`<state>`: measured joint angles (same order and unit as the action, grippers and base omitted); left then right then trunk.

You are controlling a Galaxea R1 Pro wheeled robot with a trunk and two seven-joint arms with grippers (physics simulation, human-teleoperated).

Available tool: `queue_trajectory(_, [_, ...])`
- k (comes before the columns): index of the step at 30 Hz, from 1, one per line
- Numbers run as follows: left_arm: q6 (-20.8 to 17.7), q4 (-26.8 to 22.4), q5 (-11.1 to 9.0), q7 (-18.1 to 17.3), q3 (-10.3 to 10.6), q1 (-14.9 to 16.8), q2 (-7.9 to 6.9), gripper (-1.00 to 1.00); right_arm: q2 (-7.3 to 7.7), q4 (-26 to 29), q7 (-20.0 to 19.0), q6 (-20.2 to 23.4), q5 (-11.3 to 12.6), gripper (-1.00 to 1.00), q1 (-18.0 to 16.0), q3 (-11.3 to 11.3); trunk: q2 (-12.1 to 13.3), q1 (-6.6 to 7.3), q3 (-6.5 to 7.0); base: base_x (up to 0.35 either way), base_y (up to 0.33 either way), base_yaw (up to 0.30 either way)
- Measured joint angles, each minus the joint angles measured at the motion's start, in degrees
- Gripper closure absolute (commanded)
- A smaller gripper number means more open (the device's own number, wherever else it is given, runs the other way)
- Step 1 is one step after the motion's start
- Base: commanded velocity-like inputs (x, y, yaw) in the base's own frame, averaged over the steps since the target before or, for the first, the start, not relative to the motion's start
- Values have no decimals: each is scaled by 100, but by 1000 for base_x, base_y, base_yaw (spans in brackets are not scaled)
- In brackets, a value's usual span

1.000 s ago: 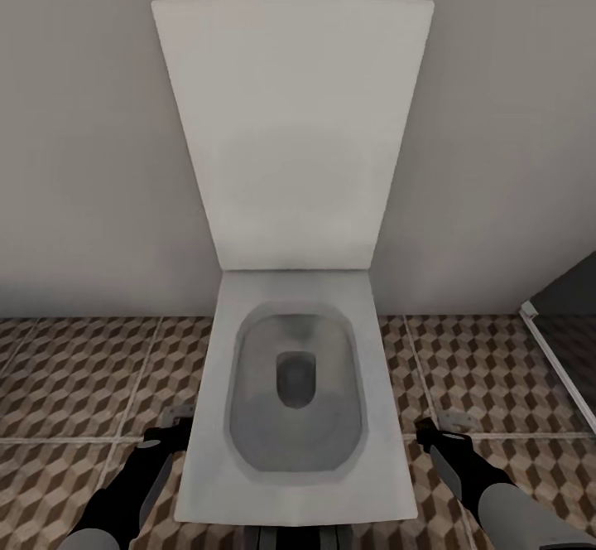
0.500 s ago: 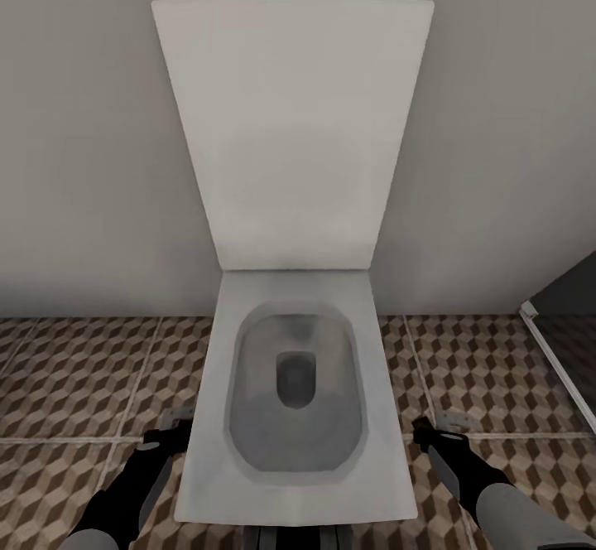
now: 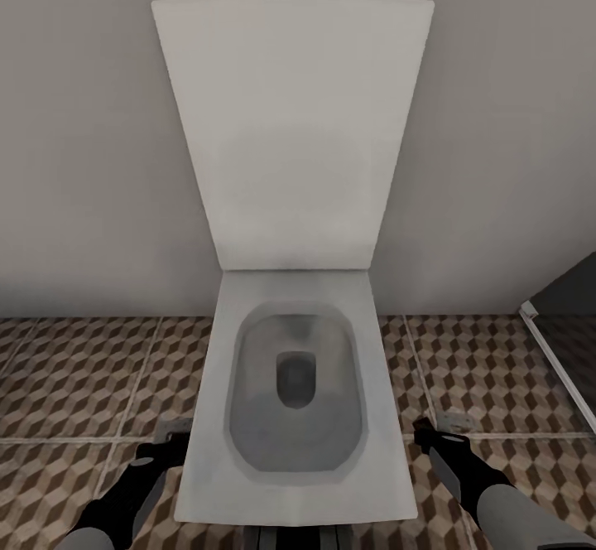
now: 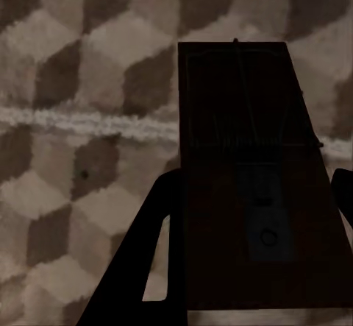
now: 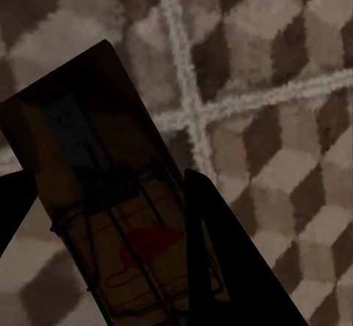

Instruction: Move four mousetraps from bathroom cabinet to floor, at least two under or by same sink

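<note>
Gripping mousetraps (image 4: 254,171) (image 5: 118,223) over the bathroom floor (image 3: 74,384).

One mousetrap (image 4: 246,186), a dark brown board with thin wire parts, sits between the left gripper's fingers (image 4: 147,260) above the cube-patterned bathroom floor (image 4: 81,83). Another mousetrap (image 5: 110,215), with a red patch, is held likewise in the right gripper's fingers (image 5: 228,267).

toilet (image 3: 294,227) white | floor (image 3: 74,384) brn/beige cube ptn | wall (image 3: 74,119) grey

No readable text, labels, brands, numbers or signs appear on anything here.
</note>
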<state>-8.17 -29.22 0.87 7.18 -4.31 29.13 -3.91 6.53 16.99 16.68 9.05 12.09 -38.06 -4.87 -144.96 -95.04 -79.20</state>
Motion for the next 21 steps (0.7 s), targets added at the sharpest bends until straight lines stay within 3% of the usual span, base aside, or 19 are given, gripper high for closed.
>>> queue_trajectory(4, [227, 124, -5, 0, 2, 19, -20, 100, 1, -6, 0, -8, 0, 100, 0, 0, 0, 0, 0, 0, 0, 0])
queue_trajectory(21, [449, 241, -3, 10, -1, 23, -43, 100, -7, -8, 0, -41, 0, 100, 0, 0, 0, 0, 0, 0, 0, 0])
